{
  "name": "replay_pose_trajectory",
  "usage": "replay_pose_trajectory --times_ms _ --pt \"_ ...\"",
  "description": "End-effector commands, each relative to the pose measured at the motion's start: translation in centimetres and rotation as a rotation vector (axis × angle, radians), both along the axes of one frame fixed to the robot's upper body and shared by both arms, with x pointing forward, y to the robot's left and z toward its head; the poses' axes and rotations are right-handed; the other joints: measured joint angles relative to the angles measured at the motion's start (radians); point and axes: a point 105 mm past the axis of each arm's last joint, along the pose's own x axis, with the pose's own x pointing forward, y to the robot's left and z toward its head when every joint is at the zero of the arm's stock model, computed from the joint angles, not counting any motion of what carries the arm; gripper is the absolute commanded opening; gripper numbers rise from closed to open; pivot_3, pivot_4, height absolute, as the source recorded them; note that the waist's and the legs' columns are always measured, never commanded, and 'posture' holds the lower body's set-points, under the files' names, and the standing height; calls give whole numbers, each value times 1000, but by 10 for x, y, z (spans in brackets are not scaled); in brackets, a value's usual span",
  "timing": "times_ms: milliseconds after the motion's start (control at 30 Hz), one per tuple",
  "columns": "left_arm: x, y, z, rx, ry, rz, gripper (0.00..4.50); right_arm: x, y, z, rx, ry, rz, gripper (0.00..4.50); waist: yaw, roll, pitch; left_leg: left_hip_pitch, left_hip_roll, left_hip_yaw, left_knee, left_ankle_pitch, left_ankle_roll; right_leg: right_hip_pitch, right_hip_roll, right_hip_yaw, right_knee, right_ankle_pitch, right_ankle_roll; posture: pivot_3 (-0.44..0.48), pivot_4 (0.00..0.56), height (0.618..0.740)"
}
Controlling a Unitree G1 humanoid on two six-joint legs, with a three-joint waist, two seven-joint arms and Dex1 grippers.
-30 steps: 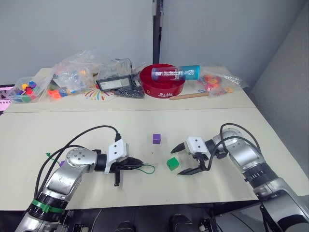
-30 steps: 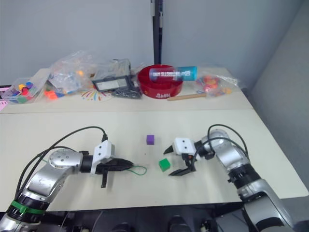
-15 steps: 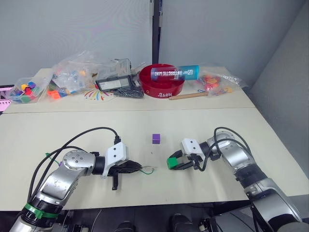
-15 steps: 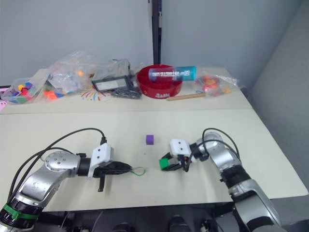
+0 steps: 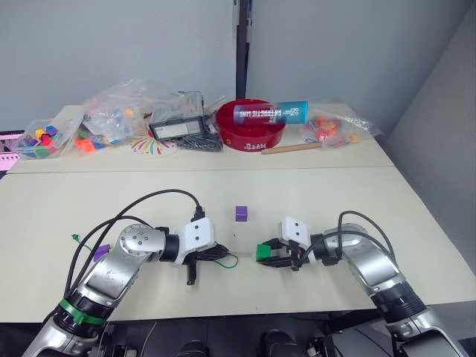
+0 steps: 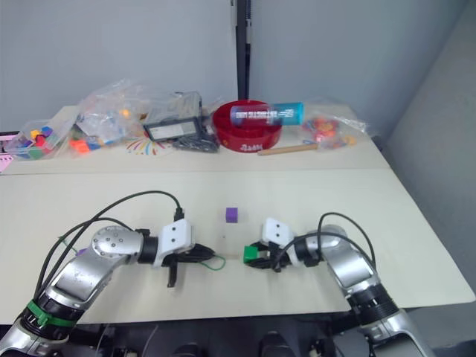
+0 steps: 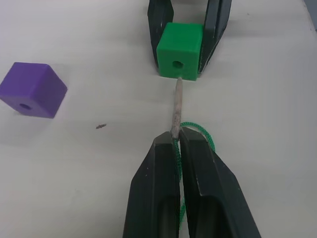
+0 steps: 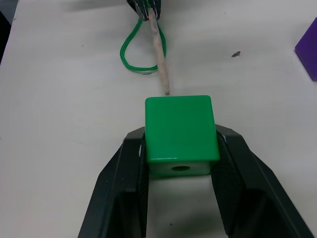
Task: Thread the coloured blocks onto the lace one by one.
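My right gripper is shut on a green block that rests on the table, its hole facing my left gripper. My left gripper is shut on the lace, gripping the stiff pale tip. The tip points at the green block and its end meets the block's face just under the hole. The green string loops behind the tip. A purple block lies farther back at the table's middle. Another purple block sits beside my left arm.
Along the back of the table stand a red bowl with a tube across it, a black device, clear bags of toy pieces, a small tub of pieces and a wooden stick.
My right gripper, open a second ago, has shut on the green block. My left gripper has carried the lace tip rightward up to the block's face.
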Motion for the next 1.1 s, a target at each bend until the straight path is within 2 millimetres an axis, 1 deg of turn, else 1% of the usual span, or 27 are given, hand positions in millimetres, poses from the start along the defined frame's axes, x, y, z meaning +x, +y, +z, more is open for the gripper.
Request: replay_pose_trajectory --times_ms 33,200,400,567,900,1100 --pt "3 -13 8 -10 -32 -19 0 -8 2 -10 -29 41 15 1194 1 0 0 0 0 0 0 0 0 0 0 0 0 0 0 0 150 740" --pt "-2 -22 11 -11 -29 -45 0 -10 3 -9 -31 43 15 1194 -1 0 0 0 0 0 0 0 0 0 0 0 0 0 0 0 150 740" --pt "-1 -27 14 -1 -28 -51 0 -11 6 -8 -30 41 14 1194 0 0 0 0 0 0 0 0 0 0 0 0 0 0 0 0 150 740" --pt "-4 -39 19 -21 -22 -85 0 -13 9 -7 -34 38 19 1194 6 0 0 0 0 0 0 0 0 0 0 0 0 0 0 0 150 740" --pt "-10 -58 12 -38 40 -201 0 -12 16 -4 -30 27 14 1194 10 0 0 0 -1 0 2 0 0 1 0 0 0 0 0 0 150 740" --pt "-11 -59 12 -46 47 -216 0 -11 14 -5 -37 24 -6 1194 10 0 0 0 -1 0 2 0 0 2 0 0 0 0 0 0 150 740"
